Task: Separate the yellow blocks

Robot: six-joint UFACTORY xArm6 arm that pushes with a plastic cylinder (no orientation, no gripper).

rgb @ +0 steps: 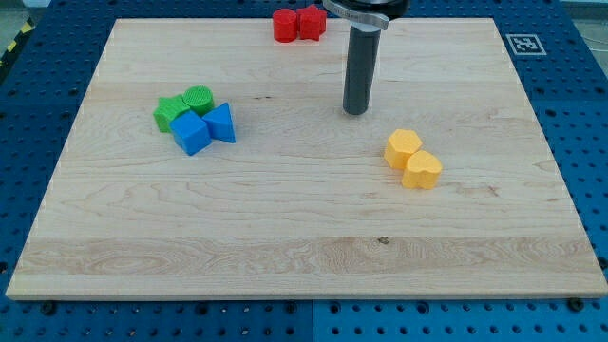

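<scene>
Two yellow blocks touch each other right of the board's middle: a yellow hexagon block and, just below and right of it, a rounded yellow block. My tip rests on the board above and to the left of the yellow hexagon, about a block's width away from it. The dark rod rises from the tip to the view's top edge.
Two red blocks touch at the board's top edge, left of the rod. At the left, a tight cluster holds a green star-like block, a green round block, a blue cube and a blue triangular block. The wooden board lies on a blue pegboard.
</scene>
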